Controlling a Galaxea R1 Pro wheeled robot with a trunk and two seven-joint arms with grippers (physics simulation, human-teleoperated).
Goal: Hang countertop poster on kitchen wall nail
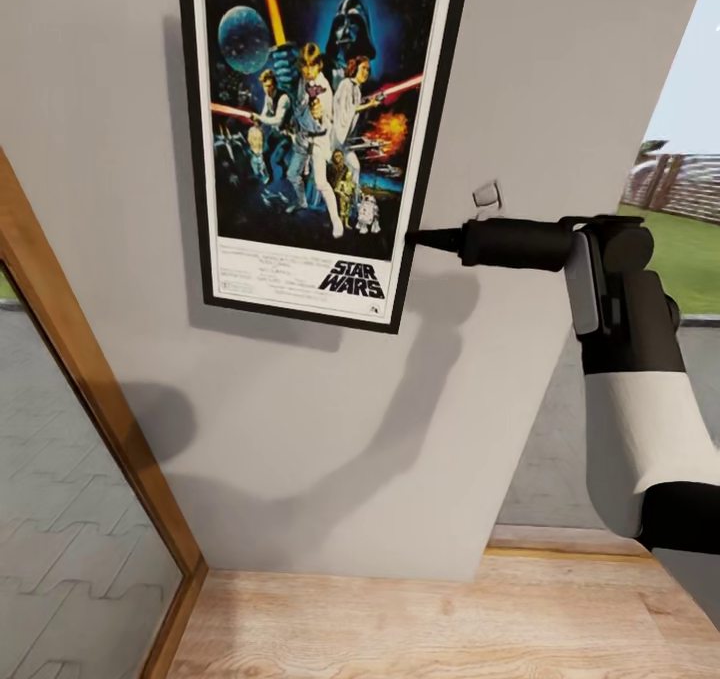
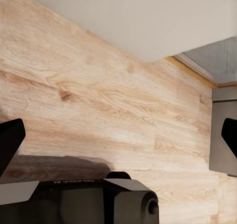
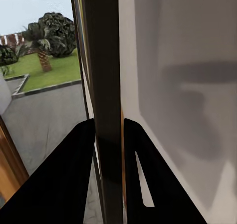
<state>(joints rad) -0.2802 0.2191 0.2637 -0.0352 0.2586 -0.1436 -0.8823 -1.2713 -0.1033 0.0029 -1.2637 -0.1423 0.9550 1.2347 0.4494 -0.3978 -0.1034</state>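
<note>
Head view: the poster [image 1: 318, 129] is held a little way out from a pale grey wall [image 1: 300, 439], tilted slightly. Its top edge is cut off by the frame. Black frame, white inner border, dark blue artwork, "STAR WARS" logo near the lower right corner. It throws a soft shadow on the wall along its left side and below its bottom edge.

The right gripper [image 1: 420, 239] reaches in from the right, level with the poster's lower right edge. Its dark tip meets the black frame just above the lower right corner. The right arm [image 1: 640, 399], white and black, runs down to the lower right of the view; its shadow falls across the wall below the poster.

Right wrist view: the two dark fingers [image 3: 64, 179] sit closed on either side of the poster's thin edge [image 3: 106, 85], seen end-on as a dark upright strip. The grip is on the poster. Beside it, the grey wall [image 3: 187, 85] on one side and a lawn with a bushy tree [image 3: 49, 31] on the other.

A small pale fitting [image 1: 486, 195] sticks out of the wall just above the gripper; too small to tell what it is.

Left wrist view: the left gripper [image 2: 118, 135] hangs over a light wood floor [image 2: 98, 100], fingers spread wide apart, nothing between them.

A wooden door frame [image 1: 90, 379] runs along the wall's left edge.
</note>
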